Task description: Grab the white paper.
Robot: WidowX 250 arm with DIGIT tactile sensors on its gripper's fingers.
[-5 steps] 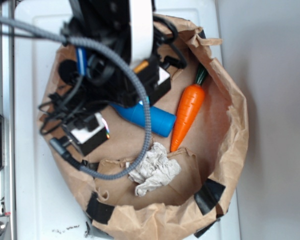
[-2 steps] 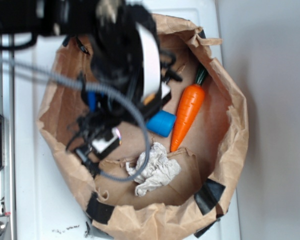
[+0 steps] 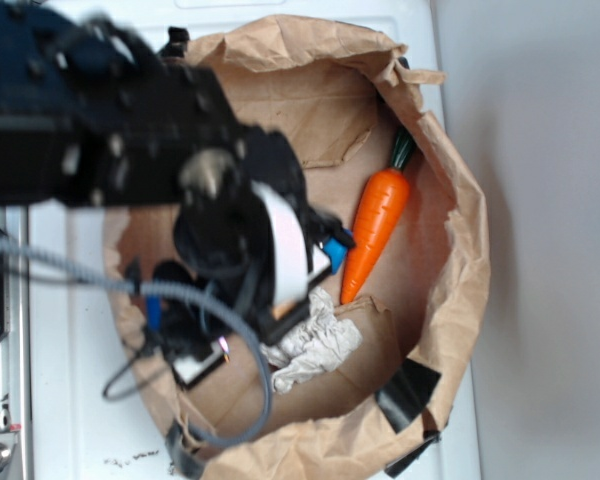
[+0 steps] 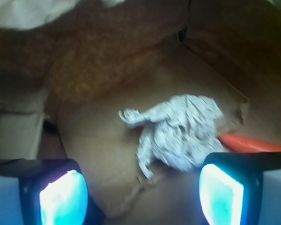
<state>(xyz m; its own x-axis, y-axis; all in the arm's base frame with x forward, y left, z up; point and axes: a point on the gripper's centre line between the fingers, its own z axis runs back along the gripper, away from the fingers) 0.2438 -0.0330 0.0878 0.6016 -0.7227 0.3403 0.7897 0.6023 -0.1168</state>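
Down in the brown paper bag (image 3: pixel 460 300), the white paper (image 3: pixel 315 345) lies crumpled on the bag's floor, towards the near side, its creases grey in the folds. An orange carrot (image 3: pixel 377 225) with a green top lies to the right of it, the carrot's tip pointing at the lump and ending just beside it. The black arm (image 3: pixel 110 130) reaches in from the left, blurred, and covers the left half of the bag; a grey cable (image 3: pixel 235 340) loops beneath it. In the wrist view the gripper (image 4: pixel 143 197) stands with its jaws spread wide — one glowing fingertip (image 4: pixel 63 197) at the left edge, the other at the right — and nothing between them. The white paper (image 4: pixel 178 131) sits just beyond the gap, nearer the right finger, apart from both. A sliver of carrot (image 4: pixel 253 143) shows behind that finger.
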